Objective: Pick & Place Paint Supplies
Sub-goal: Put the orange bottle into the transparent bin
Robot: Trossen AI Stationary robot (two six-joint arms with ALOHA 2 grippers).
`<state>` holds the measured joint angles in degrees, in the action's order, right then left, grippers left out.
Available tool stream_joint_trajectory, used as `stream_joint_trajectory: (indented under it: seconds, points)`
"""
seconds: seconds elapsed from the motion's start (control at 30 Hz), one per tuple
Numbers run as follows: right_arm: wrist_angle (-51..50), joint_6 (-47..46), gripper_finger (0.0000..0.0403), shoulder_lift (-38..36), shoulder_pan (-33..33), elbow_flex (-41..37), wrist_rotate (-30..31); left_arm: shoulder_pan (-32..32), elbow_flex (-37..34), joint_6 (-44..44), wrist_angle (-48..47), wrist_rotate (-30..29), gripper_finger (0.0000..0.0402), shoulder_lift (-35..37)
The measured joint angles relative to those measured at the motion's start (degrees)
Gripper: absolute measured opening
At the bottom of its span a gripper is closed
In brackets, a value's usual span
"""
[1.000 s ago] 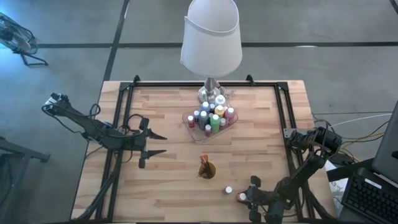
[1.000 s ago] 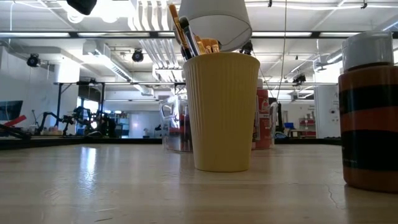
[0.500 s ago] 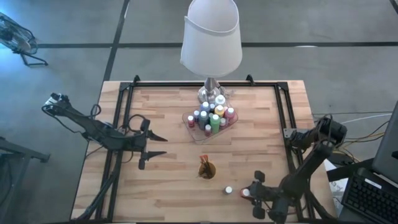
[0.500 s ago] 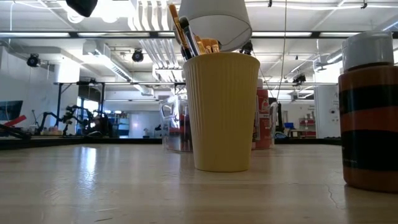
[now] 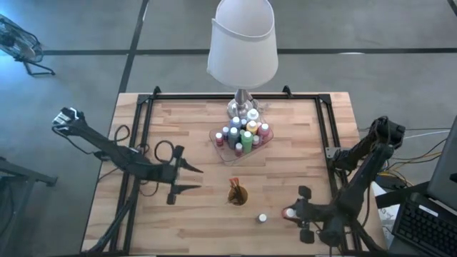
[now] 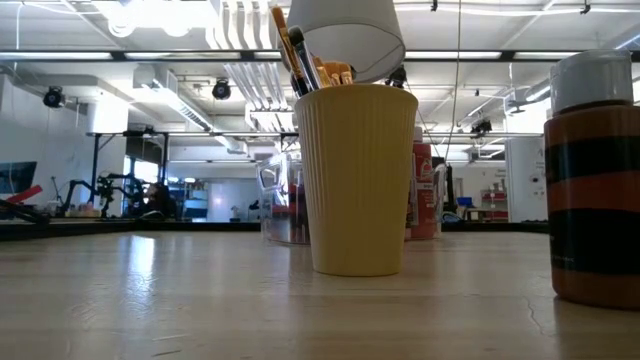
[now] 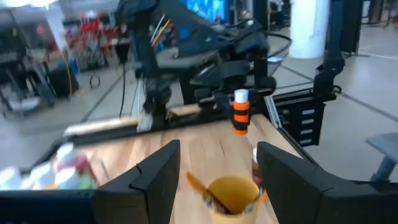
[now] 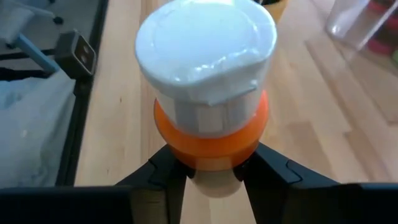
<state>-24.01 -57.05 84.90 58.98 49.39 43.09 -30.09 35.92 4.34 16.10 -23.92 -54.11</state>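
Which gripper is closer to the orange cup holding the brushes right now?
Left. The open left gripper hangs just left of the orange cup, aimed at it. The right gripper, shut on an orange bottle, sits farther off, toward the table's near right.

You are looking at a light butcher-block wooden surface [image 5: 193, 214] edged by a black metal frame [image 5: 136, 135], standing on a smooth grey concrete floor [image 5: 78, 78] crossed by dark seam lines. A table lamp with a white fabric shade [image 5: 243, 39] and a shiny metal base [image 5: 241, 107] stands at the far edge of your surface. To your right you can see the corner of a black keyboard [image 5: 428, 232]. From the low camera, you see a large open workshop with white ceiling ducts [image 6: 240, 70], long strip lights [image 6: 90, 55] and cluttered benches [image 6: 110, 195] far behind.
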Motion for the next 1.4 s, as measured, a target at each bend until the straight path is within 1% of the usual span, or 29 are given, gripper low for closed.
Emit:
stream_joint_trajectory:
  seconds: [0.1, 0.23, 0.33, 0.43, 0.57, 0.67, 0.77, 0.87, 1.1, 1.27, 1.4]
  points:
    - [-0.5, 2.9, 0.0132, -2.8, 0.0, 0.0, 0.1, 0.1, 1.9, 3.5, 3.9, 0.4, 0.0218, -3.8]
    - [-2.3, 5.2, 0.0134, -6.2, -0.2, 0.0, 0.8, 1.4, 7.0, 3.8, 4.0, 0.4, 0.0218, -9.8]
    - [-3.8, 5.7, 0.0129, -8.4, -0.7, 0.0, 1.9, 2.6, 12.1, 4.9, 3.6, 0.4, 0.0218, -15.1]
    - [-4.3, 7.8, 0.0126, -9.9, -1.6, 0.0, 2.1, 3.7, 18.3, 6.6, -0.1, 0.5, 0.0218, -20.8]
    - [-4.2, 11.6, 0.0133, -11.0, -4.4, 0.6, 1.7, 4.2, 26.7, 8.8, -7.4, 0.5, 0.0218, -27.8]
    - [-4.3, 15.5, 0.0135, -10.9, -6.7, 2.8, -0.4, 4.2, 32.1, 9.6, -11.1, 0.5, 0.0218, -31.3]
    - [-4.2, 20.2, 0.0132, -10.0, -9.0, 5.9, -2.9, 4.1, 35.9, 9.8, -13.8, 0.5, 0.0218, -33.4]
    - [-4.3, 25.4, 0.0129, -8.4, -10.9, 9.3, -4.7, 4.2, 38.0, 10.1, -14.9, 0.5, 0.0218, -34.4]
    - [-5.2, 35.2, 0.0138, -3.8, -14.9, 17.5, -9.0, 4.2, 38.1, 10.3, -13.9, 0.5, 0.0218, -34.6]
    - [-6.7, 39.9, 0.0134, -0.3, -17.5, 22.1, -9.2, 4.2, 38.1, 10.8, -10.9, 1.3, 0.0218, -35.1]
    - [-7.3, 42.6, 0.0130, 2.3, -19.4, 25.2, -9.0, 4.2, 37.9, 13.8, -8.2, 2.0, 0.0218, -36.1]
